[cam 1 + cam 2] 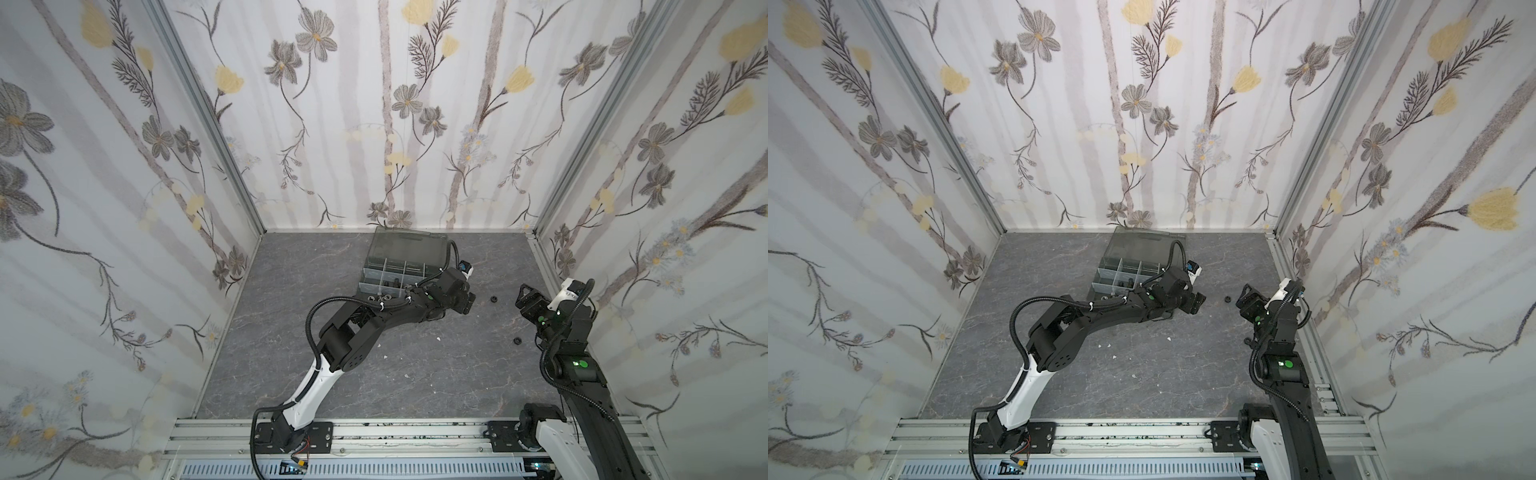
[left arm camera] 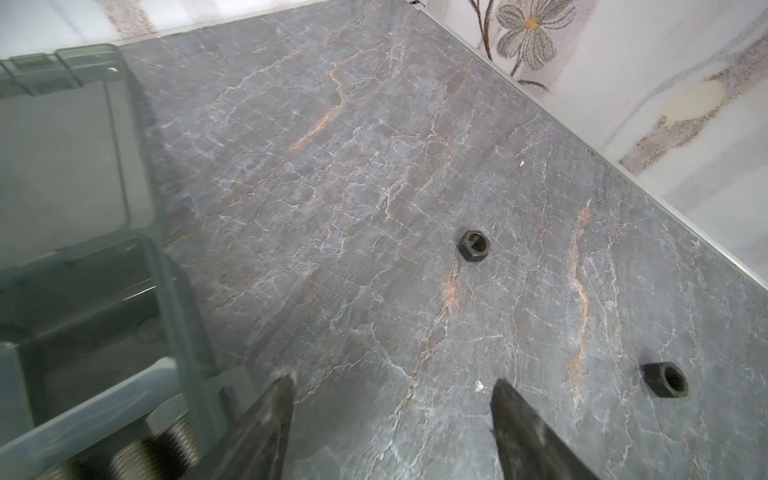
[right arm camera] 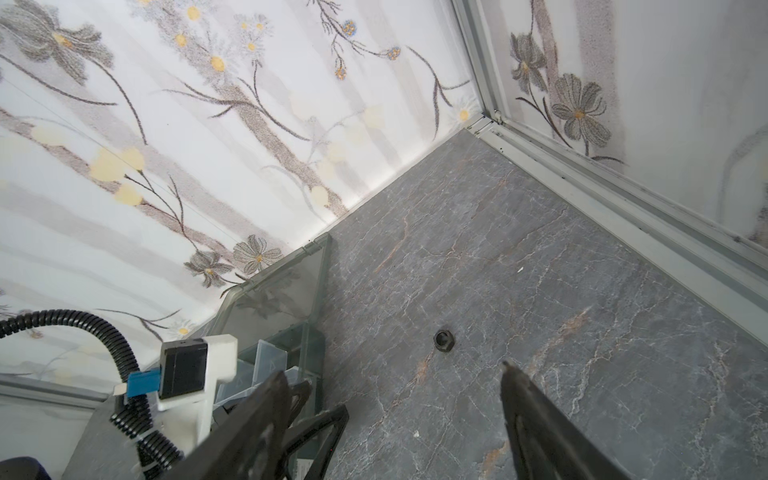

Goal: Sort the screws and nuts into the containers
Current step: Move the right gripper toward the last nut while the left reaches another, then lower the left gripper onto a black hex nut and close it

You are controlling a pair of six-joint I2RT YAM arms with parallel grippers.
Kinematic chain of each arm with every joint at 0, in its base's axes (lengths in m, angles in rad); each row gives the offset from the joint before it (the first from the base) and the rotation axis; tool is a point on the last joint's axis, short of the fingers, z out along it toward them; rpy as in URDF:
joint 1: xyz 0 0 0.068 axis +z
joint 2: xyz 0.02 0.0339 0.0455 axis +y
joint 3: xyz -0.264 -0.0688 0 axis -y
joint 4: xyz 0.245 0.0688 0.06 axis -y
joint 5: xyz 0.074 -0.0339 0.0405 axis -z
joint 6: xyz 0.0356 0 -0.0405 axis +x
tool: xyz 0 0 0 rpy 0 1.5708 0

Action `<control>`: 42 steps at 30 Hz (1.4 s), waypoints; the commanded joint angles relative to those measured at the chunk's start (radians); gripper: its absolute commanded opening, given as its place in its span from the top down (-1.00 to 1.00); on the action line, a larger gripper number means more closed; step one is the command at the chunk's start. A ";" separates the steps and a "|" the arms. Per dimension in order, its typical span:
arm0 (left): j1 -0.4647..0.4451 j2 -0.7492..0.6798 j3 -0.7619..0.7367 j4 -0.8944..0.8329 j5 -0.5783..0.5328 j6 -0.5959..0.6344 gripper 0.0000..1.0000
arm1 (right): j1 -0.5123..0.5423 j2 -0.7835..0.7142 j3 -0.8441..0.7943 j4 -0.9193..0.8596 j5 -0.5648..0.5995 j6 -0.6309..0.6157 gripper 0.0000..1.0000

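Note:
The grey-green case (image 1: pixel 376 266) lies open at the back of the floor in both top views, its smoky lid (image 1: pixel 1138 243) against the wall. Silver screws (image 2: pixel 166 446) lie in a front container, and dark pieces (image 1: pixel 392 283) in a middle one. Two black nuts (image 2: pixel 473 246) (image 2: pixel 665 379) lie on the floor right of the case. My left gripper (image 2: pixel 394 382) hovers beside the case's right end, open and empty. My right gripper (image 3: pixel 392 372) faces it from the right, open and empty, with one nut (image 3: pixel 443 340) ahead of it.
The grey marbled floor (image 1: pixel 374 374) carries small white flecks (image 1: pixel 437 339). Flowered walls close in the back and both sides. The left arm's wrist camera and black cable (image 3: pixel 124 365) sit well away from the right gripper. An aluminium rail (image 1: pixel 415 436) runs along the front.

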 commanded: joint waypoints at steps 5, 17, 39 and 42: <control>-0.009 0.121 0.148 0.020 0.120 0.055 -0.39 | -0.002 0.026 0.006 0.039 0.019 -0.023 -0.61; -0.019 0.353 0.455 -0.084 0.155 0.086 -0.39 | -0.002 0.023 0.013 0.035 0.026 -0.036 -0.62; -0.062 0.534 0.644 -0.095 0.077 0.137 -0.41 | -0.001 0.043 0.024 0.043 -0.026 -0.023 -0.62; -0.065 0.540 0.645 -0.088 0.078 0.134 -0.33 | -0.001 0.044 0.023 0.044 -0.031 -0.022 -0.62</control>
